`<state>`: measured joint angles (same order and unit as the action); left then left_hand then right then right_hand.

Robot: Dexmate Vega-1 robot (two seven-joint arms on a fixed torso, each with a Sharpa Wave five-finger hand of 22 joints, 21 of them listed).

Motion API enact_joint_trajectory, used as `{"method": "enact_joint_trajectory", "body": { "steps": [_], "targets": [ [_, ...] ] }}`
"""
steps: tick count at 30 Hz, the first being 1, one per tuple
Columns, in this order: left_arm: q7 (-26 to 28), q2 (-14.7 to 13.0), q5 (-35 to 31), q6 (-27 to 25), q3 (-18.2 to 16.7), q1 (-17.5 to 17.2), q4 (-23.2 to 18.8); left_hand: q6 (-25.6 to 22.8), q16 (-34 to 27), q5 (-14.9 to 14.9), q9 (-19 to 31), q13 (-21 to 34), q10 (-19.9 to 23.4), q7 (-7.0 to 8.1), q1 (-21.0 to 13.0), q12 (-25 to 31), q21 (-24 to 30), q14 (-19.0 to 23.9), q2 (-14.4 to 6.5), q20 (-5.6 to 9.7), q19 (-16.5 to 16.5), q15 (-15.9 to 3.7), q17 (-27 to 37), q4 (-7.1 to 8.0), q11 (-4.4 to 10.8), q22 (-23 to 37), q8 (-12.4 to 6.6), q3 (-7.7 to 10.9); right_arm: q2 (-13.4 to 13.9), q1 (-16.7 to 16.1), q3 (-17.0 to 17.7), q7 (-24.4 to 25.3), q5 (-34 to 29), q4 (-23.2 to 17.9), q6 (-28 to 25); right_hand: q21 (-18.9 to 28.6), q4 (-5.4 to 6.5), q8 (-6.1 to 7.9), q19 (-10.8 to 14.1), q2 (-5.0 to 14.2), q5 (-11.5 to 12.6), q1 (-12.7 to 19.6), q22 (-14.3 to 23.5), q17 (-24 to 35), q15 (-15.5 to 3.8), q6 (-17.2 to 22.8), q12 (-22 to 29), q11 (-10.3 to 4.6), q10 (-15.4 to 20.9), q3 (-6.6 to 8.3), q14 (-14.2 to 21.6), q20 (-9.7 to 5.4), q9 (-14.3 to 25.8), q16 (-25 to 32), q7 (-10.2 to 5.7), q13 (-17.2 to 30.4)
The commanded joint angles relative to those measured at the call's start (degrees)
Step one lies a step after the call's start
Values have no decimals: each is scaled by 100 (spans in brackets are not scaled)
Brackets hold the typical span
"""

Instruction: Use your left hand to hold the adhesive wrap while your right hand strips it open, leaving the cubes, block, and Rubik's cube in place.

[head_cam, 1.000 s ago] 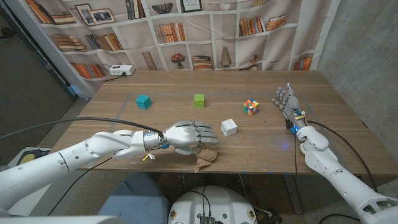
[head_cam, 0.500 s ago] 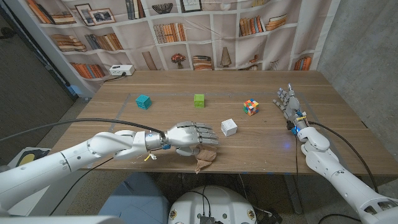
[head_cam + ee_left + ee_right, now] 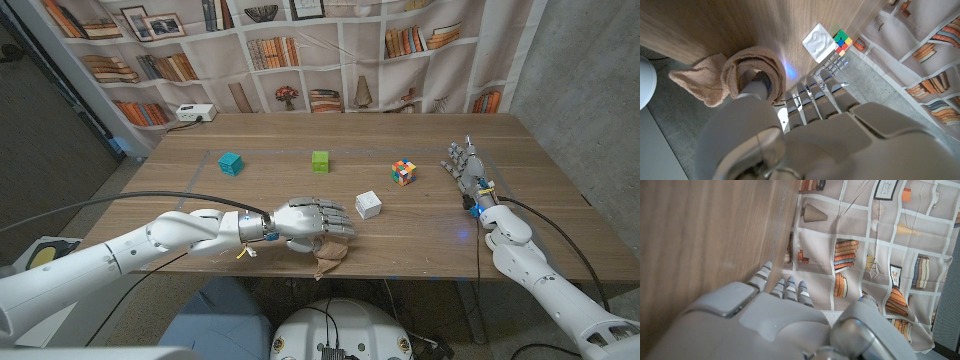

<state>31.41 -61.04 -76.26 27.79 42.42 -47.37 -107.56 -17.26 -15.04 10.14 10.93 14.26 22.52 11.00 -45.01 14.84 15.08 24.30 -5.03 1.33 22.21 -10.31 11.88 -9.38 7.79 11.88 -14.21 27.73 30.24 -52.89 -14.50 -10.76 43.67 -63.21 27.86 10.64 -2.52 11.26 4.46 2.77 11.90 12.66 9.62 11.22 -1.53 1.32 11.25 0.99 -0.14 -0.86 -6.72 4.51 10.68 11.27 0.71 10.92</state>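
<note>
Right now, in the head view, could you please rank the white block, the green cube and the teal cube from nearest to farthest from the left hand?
1. White block: just beyond the left hand, to its right.
2. Green cube: farther back, mid-table.
3. Teal cube: back and to the left.

The table is seen from above by the head camera, facing the bookshelf backdrop. The left wrist camera is held close behind the left hand, the right likewise behind the right hand. White block and Rubik's cube are shared by head and left wrist views.
</note>
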Motion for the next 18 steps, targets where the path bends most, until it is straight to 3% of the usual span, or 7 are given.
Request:
{"method": "enact_joint_trajectory", "body": {
  "steps": [1,4,9,18],
  "targets": [
    [-101,120,-21,120,124,137,75,-95,2,5,2,17,80,1,-4,31,56,208,65,-36,13,-155,7,11,4,12,-34,38,5,-12,32,-49,36,45,32,12,-43,-5,15,44,-16,-2,6,15,-37,36,14,-3,-6,9,-10,48,14,31,-33,13],
    [-102,133,-34,122,139,162,84,-160,7,4,2,21,129,1,3,45,63,230,76,-41,17,-157,5,13,5,15,-52,42,5,-6,35,-50,40,60,22,12,-43,-5,16,45,-16,-3,6,15,-33,37,14,1,-7,9,-13,47,14,30,-34,13],
    [-137,145,-21,85,135,180,79,-394,-110,-3,1,49,631,-31,25,211,98,628,43,-87,33,-159,25,36,37,25,-95,76,-10,29,35,-98,51,127,36,12,-44,-5,17,47,-16,-3,6,15,-37,36,15,-7,-3,9,-13,49,14,29,-36,13],
    [-186,149,-28,103,178,194,93,-648,-147,-7,-1,70,769,-58,38,250,115,762,44,-108,36,-184,41,37,28,29,-164,78,-69,72,46,-117,47,246,140,19,-49,10,38,48,-16,-2,6,14,-75,76,34,-12,47,8,52,52,14,53,-53,13]
  ]
}}
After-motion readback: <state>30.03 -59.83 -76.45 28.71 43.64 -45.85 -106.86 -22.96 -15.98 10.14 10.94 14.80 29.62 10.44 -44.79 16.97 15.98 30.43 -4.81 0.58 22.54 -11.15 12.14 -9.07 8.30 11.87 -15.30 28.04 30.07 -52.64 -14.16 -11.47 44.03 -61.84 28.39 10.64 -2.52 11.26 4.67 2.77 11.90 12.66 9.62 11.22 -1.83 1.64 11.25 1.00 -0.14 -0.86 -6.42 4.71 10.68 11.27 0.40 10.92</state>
